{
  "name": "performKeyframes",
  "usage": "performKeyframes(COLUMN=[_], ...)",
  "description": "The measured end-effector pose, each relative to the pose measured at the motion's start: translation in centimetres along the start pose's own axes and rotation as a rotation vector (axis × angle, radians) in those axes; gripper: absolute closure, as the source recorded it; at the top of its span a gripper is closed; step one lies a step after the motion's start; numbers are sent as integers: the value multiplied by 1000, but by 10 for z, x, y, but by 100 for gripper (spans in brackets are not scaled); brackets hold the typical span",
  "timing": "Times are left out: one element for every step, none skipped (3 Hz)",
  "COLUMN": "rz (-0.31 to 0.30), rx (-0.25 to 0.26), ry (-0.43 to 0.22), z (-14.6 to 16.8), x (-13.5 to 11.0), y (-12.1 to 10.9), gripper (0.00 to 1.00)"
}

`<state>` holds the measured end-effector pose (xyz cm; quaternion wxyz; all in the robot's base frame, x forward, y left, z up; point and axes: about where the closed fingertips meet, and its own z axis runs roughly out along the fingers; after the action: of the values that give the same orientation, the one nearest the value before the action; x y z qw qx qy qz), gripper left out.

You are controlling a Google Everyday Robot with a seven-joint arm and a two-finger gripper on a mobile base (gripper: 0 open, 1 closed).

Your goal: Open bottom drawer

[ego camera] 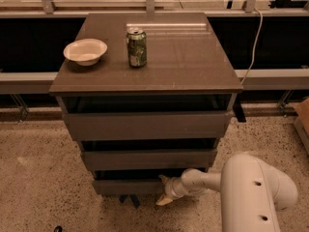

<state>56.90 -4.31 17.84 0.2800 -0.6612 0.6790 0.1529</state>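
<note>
**Bottom drawer: gripper just right of its middle, pull not done**

One cabinet (183,57), the biggest item and the reference for everything below. One white robot arm (256,192) sits low off the cabinet's front right corner and reaches left toward its base.

The cabinet face has three drawers stacked. The top drawer (145,124) is widest, the middle drawer (149,158) is narrower, and the bottom drawer (128,186) is the lowest and narrowest-looking, just above the floor. A dark gap shows above each front. The bottom one looks at most barely out, so the task reads as near its start.

Handling, as a judgement:
- The flat front is a rigid panel with no handle. It is likely smooth and slippery for a face-on pinch.
- The only sensible hold is the top lip via the gap above it, or the right end edge.
- It should be a light, shallow box, so resistance will come mostly from the slides.
- An off-centre pull may rack it, so the pull should go straight out from the cabinet.

On the cabinet top there is one bowl (85,50) at the left and one can (136,47) just right of it, upright and apart from the bowl. A jerk on the cabinet could tip the can.

One gripper (164,191) is just right of the middle of the bottom drawer's front, at the cabinet's base. It is partly open and most likely holding the front.
</note>
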Motion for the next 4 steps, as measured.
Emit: performKeyframes(rz=[-11, -11, -11, -11], rx=[-29, -29, -29, -32], ry=[1, 1, 0, -1], z=[2, -1, -4, -2], x=[0, -2, -4, -5], y=[12, 12, 11, 13], gripper=[39, 38, 23, 1])
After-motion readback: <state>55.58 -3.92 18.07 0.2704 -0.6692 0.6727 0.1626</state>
